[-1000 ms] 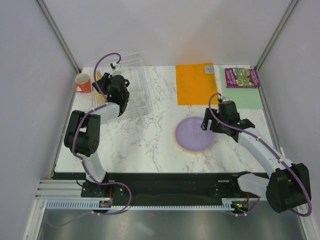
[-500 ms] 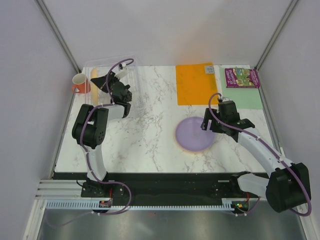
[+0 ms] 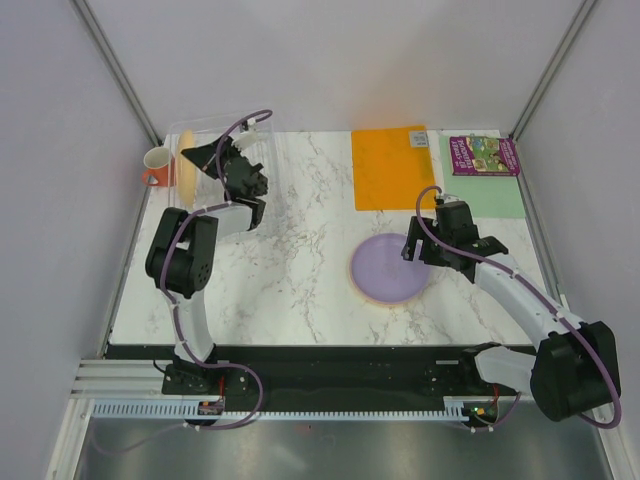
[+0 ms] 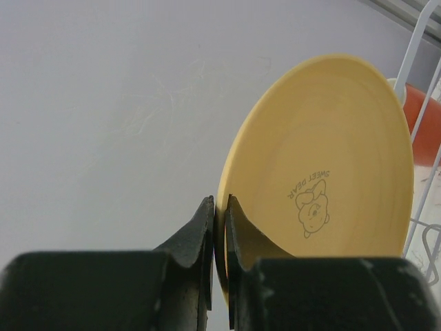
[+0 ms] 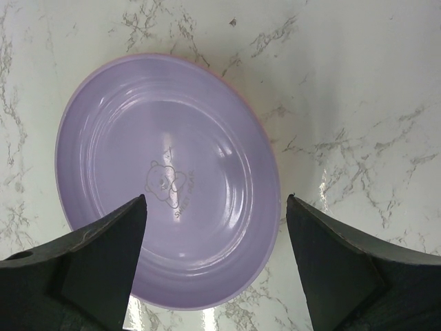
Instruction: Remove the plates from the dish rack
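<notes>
My left gripper (image 3: 203, 156) is shut on the rim of a yellow-orange plate (image 3: 186, 170) and holds it upright on edge at the clear dish rack (image 3: 262, 128) in the far left corner. In the left wrist view the gripper (image 4: 219, 203) pinches the plate's lower edge, and the plate (image 4: 324, 152) shows a bear print. A purple plate (image 3: 388, 268) lies flat on the table, with a pinkish rim showing under it. My right gripper (image 3: 420, 248) is open and empty, just above the purple plate's (image 5: 165, 179) right side, with its fingers (image 5: 103, 255) spread wide.
An orange mug (image 3: 157, 165) stands left of the rack, behind the plate in the left wrist view (image 4: 424, 117). A flat orange mat (image 3: 392, 165), a green mat (image 3: 505, 200) and a small book (image 3: 483, 155) lie at the far right. White rack wires (image 4: 413, 58) show beside the held plate.
My left gripper has moved up with the yellow-orange plate, and the clear rack now shows further left. The right arm and purple plate have not moved.
</notes>
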`<state>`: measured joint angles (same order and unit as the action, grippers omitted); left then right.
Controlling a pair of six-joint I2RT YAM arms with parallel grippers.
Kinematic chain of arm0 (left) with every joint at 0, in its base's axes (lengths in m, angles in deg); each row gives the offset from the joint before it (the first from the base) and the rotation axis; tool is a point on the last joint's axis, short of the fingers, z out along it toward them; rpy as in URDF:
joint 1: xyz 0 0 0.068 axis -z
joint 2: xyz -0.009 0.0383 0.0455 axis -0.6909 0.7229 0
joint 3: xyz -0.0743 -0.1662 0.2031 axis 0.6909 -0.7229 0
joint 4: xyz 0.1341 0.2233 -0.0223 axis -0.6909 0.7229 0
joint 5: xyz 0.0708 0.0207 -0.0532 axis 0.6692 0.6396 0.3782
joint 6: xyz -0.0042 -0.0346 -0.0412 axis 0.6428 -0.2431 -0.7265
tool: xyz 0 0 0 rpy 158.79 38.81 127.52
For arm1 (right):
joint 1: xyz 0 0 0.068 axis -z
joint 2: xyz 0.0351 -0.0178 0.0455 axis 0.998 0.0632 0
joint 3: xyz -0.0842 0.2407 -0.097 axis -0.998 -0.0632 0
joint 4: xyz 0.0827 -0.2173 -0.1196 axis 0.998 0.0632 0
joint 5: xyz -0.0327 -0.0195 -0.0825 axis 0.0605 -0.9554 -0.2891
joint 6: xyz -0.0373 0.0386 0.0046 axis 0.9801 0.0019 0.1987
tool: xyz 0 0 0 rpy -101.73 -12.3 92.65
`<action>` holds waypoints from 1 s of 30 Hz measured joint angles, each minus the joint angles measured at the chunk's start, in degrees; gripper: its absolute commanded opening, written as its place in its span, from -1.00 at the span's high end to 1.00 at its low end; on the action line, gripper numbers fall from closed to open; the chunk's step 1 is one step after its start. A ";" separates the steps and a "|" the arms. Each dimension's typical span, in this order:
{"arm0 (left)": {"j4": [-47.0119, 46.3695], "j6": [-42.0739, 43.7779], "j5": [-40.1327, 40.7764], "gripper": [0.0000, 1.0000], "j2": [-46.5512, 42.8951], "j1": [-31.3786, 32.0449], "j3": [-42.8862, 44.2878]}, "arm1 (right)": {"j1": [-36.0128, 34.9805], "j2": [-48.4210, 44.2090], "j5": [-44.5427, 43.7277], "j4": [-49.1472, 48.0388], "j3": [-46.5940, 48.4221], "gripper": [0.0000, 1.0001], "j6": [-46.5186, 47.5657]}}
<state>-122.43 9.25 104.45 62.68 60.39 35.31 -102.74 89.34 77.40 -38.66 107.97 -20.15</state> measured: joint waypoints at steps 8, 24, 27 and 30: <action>0.09 2.89 2.91 0.95 -2.38 5.44 2.60 | 0.00 0.09 0.00 0.00 0.00 -0.77 0.17; 72.24 -58.97 -5.25 0.96 -26.58 26.36 14.95 | 0.00 -8.87 2.47 2.56 1.51 -0.81 0.42; 86.05 -74.47 -16.63 0.95 -30.25 27.06 14.88 | -0.02 -11.47 4.90 2.43 2.03 -0.82 0.04; 92.96 -84.72 -25.53 0.95 -32.89 27.04 12.48 | -0.02 -14.38 7.52 1.75 2.10 -0.82 -1.03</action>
<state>-29.48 -75.47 78.93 29.79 87.43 47.79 -102.76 74.96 84.92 -36.91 110.07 -21.18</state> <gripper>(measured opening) 0.124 0.907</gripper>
